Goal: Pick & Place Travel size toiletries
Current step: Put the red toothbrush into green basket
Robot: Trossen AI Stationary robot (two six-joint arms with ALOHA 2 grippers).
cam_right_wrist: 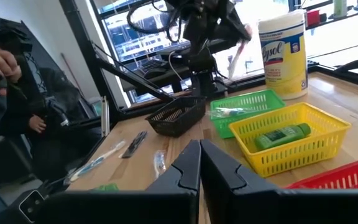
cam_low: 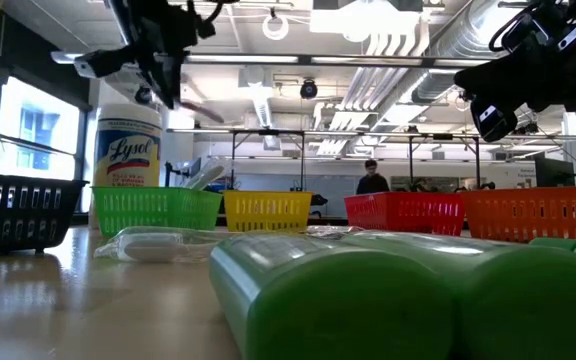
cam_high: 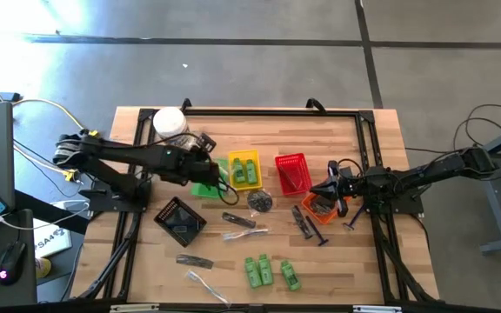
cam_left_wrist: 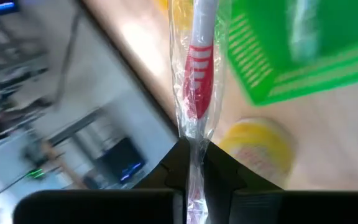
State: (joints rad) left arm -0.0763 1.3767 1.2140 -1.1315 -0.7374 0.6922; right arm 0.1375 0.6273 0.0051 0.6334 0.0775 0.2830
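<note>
One clear-wrapped red-and-white toothbrush (cam_left_wrist: 195, 74) pinched in left gripper (cam_left_wrist: 194, 163), carried above green plastic basket (cam_high: 205, 186). Next, judging: lower, release inside. Right gripper (cam_right_wrist: 199, 163) pressed together, waiting over orange basket (cam_high: 320, 209).

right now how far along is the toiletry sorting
Partly done: two green bottles lie in the yellow basket and a wrapped stick in the green basket. In hand: the left gripper is shut on a wrapped toothbrush above the green basket. Left: green bottles and sticks on the table.
</note>
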